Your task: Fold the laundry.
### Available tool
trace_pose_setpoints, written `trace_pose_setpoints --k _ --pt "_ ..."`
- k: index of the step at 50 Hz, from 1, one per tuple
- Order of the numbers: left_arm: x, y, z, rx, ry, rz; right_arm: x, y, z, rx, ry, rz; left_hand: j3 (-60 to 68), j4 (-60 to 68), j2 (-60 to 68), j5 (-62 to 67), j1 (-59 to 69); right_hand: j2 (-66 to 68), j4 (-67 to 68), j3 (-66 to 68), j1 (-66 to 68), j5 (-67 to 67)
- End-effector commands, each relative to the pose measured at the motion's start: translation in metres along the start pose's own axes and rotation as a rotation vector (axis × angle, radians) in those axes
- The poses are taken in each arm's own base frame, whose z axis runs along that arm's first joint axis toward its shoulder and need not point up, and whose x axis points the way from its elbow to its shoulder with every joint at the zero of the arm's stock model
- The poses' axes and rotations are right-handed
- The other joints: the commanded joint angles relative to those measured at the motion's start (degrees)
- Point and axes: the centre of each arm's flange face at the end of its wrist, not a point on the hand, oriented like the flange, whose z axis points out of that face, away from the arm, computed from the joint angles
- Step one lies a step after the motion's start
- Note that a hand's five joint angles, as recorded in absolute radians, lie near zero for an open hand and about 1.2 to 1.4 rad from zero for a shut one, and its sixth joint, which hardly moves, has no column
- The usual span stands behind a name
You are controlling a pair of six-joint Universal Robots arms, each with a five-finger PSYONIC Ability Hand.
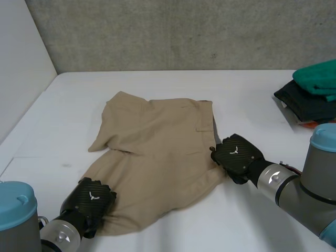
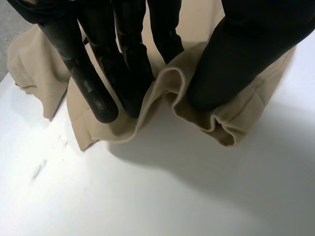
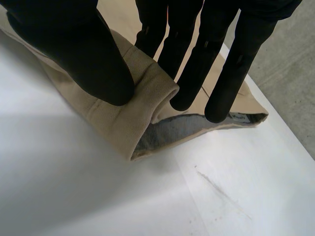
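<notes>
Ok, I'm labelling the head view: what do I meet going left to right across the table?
From the left: black left hand, tan cloth shorts, black right hand, stack of folded dark and green clothes.

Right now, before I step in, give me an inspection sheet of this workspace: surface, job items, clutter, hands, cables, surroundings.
Surface: white table, bare around the work, with a few faint scuff marks.
Job's things: tan shorts lying mostly flat in the middle, rumpled, not yet folded.
Clutter: folded green cloth stacked on folded dark cloth at the table's far right edge, apart from the shorts.
Hands: left hand pinches the shorts' near corner between thumb and fingers; right hand pinches their right edge the same way.
Cables: nothing seen.
Surroundings: grey wall behind the table.
</notes>
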Motion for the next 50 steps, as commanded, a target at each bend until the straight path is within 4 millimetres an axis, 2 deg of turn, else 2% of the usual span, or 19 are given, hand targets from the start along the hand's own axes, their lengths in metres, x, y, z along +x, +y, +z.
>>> trace_pose_setpoints --k 1,6,7,11,14,17,22,23,26,27,30,31,34,35,38,45,46,49,50 --pt "-0.004 -0.005 -0.008 0.009 0.001 -0.001 -0.001 -0.008 -0.017 -0.073 -0.038 -0.050 12.88 12.33 13.21 13.13 17.46 12.93 11.51 12.29 20.07 12.84" --pt "0.004 -0.008 -0.043 -0.028 0.121 -0.022 0.000 -0.011 -0.053 -0.244 -0.151 -0.117 12.88 12.33 13.21 13.13 17.46 12.93 11.51 12.29 20.07 12.84" --pt "0.008 -0.008 -0.058 -0.056 0.183 -0.031 -0.002 -0.009 -0.069 -0.329 -0.224 -0.134 12.88 12.33 13.21 13.13 17.46 12.93 11.51 12.29 20.07 12.84" --pt "0.009 -0.014 -0.090 -0.098 0.290 -0.060 0.001 -0.010 -0.101 -0.445 -0.378 -0.174 12.88 12.33 13.21 13.13 17.46 12.93 11.51 12.29 20.07 12.84" --pt "0.005 -0.023 -0.096 -0.047 0.297 -0.071 0.003 -0.016 -0.102 -0.398 -0.364 -0.202 12.88 12.33 13.21 13.13 17.46 12.93 11.51 12.29 20.07 12.84" --pt "-0.009 -0.037 -0.086 0.058 0.236 -0.078 0.006 -0.027 -0.095 -0.329 -0.302 -0.153 12.88 12.33 13.21 13.13 17.46 12.93 11.51 12.29 20.07 12.84" --pt "-0.039 -0.052 -0.045 0.165 0.095 -0.107 0.014 -0.039 -0.071 -0.219 -0.192 -0.031 12.88 12.33 13.21 13.13 17.46 12.93 11.51 12.29 20.07 12.84" --pt "-0.048 -0.058 -0.028 0.196 0.060 -0.107 0.020 -0.043 -0.059 -0.177 -0.140 -0.002 12.88 12.33 13.21 13.13 17.46 12.93 11.51 12.29 20.07 12.84" --pt "-0.060 -0.067 -0.002 0.240 0.016 -0.107 0.029 -0.047 -0.042 -0.131 -0.061 0.051 12.88 12.33 13.21 13.13 17.46 12.93 11.51 12.29 20.07 12.84" --pt "-0.069 -0.071 0.017 0.257 -0.012 -0.110 0.035 -0.048 -0.031 -0.111 -0.005 0.083 12.88 12.33 13.21 13.13 17.46 12.93 11.51 12.29 20.07 12.84" --pt "-0.081 -0.079 0.045 0.277 -0.059 -0.113 0.045 -0.045 -0.011 -0.096 0.081 0.124 12.88 12.33 13.21 13.13 17.46 12.93 11.51 12.29 20.07 12.84" --pt "-0.090 -0.084 0.065 0.286 -0.093 -0.114 0.050 -0.045 0.001 -0.083 0.131 0.136 12.88 12.33 13.21 13.13 17.46 12.93 11.51 12.29 20.07 12.84" --pt "-0.106 -0.091 0.094 0.296 -0.156 -0.119 0.058 -0.043 0.021 -0.060 0.203 0.146 12.88 12.33 13.21 13.13 17.46 12.93 11.51 12.29 20.07 12.84" --pt "-0.114 -0.096 0.111 0.299 -0.192 -0.121 0.063 -0.042 0.033 -0.048 0.246 0.143 12.88 12.33 13.21 13.13 17.46 12.93 11.51 12.29 20.07 12.84" --pt "-0.132 -0.105 0.142 0.314 -0.266 -0.128 0.074 -0.037 0.055 -0.031 0.329 0.125 12.88 12.33 13.21 13.13 17.46 12.93 11.51 12.29 20.07 12.84" --pt "-0.146 -0.127 0.193 0.404 -0.349 -0.125 0.088 -0.025 0.098 0.006 0.481 0.102 12.88 12.33 13.21 13.13 17.46 12.93 11.51 12.29 20.07 12.84" --pt "-0.142 -0.129 0.205 0.417 -0.349 -0.123 0.088 -0.022 0.107 0.010 0.504 0.096 12.88 12.33 13.21 13.13 17.46 12.93 11.51 12.29 20.07 12.84" --pt "-0.133 -0.127 0.219 0.424 -0.326 -0.125 0.086 -0.017 0.118 -0.004 0.531 0.082 12.88 12.33 13.21 13.13 17.46 12.93 11.51 12.29 20.07 12.84" --pt "-0.126 -0.128 0.225 0.432 -0.300 -0.130 0.084 -0.013 0.123 -0.018 0.546 0.069 12.88 12.33 13.21 13.13 17.46 2.91 1.49 2.28 10.06 2.82"
